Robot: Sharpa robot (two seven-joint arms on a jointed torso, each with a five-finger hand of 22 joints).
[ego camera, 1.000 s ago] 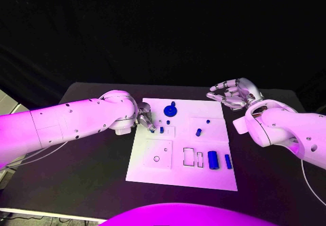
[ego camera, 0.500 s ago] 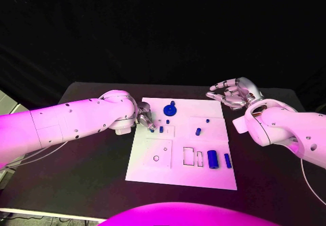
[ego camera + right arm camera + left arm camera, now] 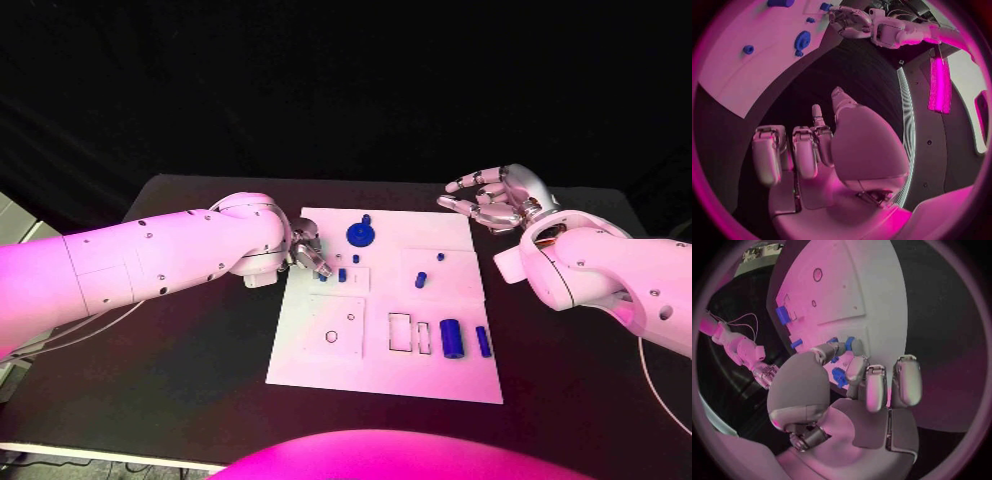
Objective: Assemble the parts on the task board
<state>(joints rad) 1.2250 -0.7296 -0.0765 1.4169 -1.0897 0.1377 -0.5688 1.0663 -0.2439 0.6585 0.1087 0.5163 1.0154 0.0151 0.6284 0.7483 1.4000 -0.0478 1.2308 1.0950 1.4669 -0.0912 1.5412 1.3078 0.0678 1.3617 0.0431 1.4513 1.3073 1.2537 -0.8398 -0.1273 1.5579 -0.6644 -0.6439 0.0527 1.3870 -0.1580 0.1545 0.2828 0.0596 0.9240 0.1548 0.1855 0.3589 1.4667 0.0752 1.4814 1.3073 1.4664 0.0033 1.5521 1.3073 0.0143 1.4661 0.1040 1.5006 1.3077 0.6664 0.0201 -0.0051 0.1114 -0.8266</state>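
Observation:
The white task board (image 3: 378,365) lies in the middle of the table. My left hand (image 3: 306,249) sits over its far left part, thumb and a fingertip nearly closed just above a small blue part (image 3: 325,273) (image 3: 847,344) that stands on the board, with a second small peg (image 3: 342,274) beside it. A blue disc (image 3: 361,235) (image 3: 802,40) lies just beyond the hand. My right hand (image 3: 495,200) (image 3: 817,150) hangs above the table past the board's far right corner, fingers spread and holding nothing.
More blue parts lie on the board: a short peg (image 3: 421,281), a tiny one (image 3: 440,256), a thick cylinder (image 3: 453,339) and a thin bar (image 3: 485,342). Two rectangular slots (image 3: 400,332) and a round hole (image 3: 332,337) sit nearer me.

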